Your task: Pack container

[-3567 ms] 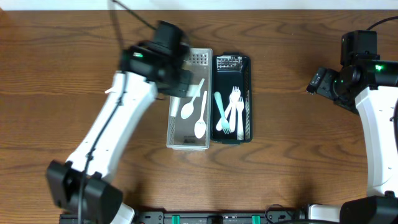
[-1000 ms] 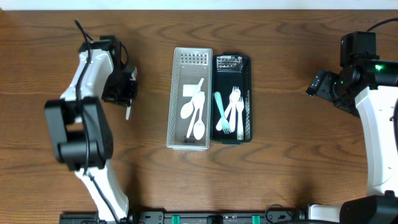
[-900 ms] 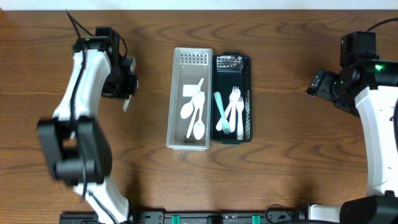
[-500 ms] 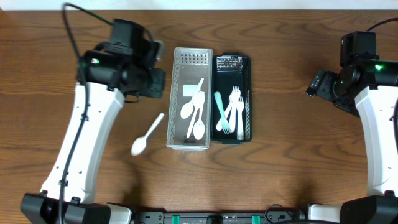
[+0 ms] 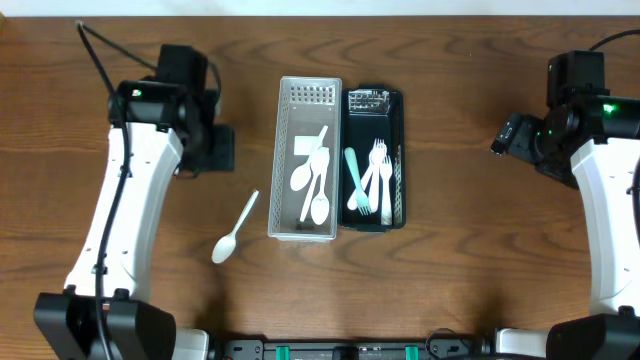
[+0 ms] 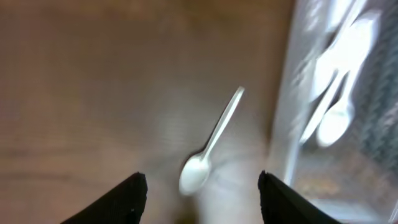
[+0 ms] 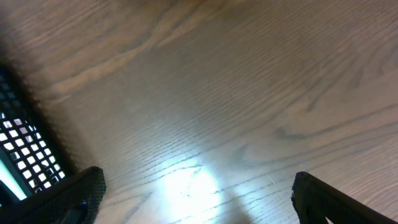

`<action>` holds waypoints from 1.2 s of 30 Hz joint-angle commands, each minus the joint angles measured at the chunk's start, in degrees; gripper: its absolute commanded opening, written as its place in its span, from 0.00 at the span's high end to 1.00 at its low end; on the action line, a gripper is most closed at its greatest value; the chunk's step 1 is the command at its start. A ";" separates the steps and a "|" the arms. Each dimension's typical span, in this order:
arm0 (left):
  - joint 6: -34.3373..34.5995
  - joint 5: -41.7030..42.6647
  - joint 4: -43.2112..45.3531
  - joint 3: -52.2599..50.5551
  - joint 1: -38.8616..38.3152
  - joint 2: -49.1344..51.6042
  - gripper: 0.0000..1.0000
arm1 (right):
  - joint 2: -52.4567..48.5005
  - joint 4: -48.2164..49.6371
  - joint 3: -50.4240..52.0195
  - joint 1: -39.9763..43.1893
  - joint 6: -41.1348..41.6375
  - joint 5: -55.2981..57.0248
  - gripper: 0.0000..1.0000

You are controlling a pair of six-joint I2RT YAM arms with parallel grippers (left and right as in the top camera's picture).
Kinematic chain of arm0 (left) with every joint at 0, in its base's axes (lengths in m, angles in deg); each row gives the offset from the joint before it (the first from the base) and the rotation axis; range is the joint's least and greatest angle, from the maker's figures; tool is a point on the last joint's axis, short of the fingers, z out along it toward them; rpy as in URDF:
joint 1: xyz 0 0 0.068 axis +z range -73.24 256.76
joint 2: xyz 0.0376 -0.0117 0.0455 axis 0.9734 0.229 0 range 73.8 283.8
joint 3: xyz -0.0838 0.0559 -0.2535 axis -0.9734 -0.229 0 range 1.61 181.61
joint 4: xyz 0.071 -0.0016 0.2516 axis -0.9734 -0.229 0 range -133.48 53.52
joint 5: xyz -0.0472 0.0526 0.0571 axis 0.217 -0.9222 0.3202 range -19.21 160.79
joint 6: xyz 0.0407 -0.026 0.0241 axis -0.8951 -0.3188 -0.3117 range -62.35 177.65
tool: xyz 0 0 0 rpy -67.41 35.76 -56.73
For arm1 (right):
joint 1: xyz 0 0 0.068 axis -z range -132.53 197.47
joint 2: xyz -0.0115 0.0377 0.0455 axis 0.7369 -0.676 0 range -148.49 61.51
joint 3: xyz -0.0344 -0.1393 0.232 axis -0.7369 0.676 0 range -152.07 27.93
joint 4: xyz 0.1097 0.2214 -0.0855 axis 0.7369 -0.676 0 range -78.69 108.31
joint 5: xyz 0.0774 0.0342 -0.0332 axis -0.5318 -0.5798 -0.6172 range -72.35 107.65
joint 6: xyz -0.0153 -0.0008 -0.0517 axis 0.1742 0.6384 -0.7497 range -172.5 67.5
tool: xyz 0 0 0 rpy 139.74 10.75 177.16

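**Loose spoon on tabletop, both end effectors empty**

One white spoon (image 5: 235,228) lies on the tabletop (image 5: 450,280) just left of the white basket (image 5: 274,190), handle angled up toward the basket wall, bowl toward the near edge. The left end effector (image 6: 202,196) hangs over it w/ fingers spread wide, pinching nothing. In the left wrist view the spoon sits btwn & ahead of the two fingertips, apart from both.

The basket holds a few white spoons (image 5: 315,180). The dark tray (image 5: 374,228) touching its right side holds white forks (image 5: 378,178) & a teal utensil (image 5: 352,172).

The right end effector (image 7: 199,208) is well apart at the far right, fingers spread, over bare wood.

Left wrist view is motion-blurred: basket contents are smears, exact count unclear. From overhead the left fingertips are hidden under the wrist body. Right wrist view catches only a corner of mesh at its left edge.
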 commanded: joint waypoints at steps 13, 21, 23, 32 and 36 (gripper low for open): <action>-5.44 3.08 18.21 -29.16 0.09 0.44 0.44 | -0.13 -0.07 0.24 0.37 -0.81 -0.46 0.01; -5.40 3.13 23.71 -34.38 0.09 0.46 0.45 | -0.15 0.68 0.24 0.37 -0.76 -0.48 0.01; -5.40 3.13 26.49 -36.76 0.09 0.46 0.46 | -0.15 0.83 0.24 0.37 -0.76 -0.48 0.01; -5.42 3.10 33.31 -41.07 0.09 0.46 0.49 | -0.15 0.87 0.24 0.37 -0.76 -0.48 0.01; -5.42 3.10 33.94 -41.09 0.09 0.94 0.72 | -0.15 0.85 0.24 0.37 -0.79 -0.48 0.01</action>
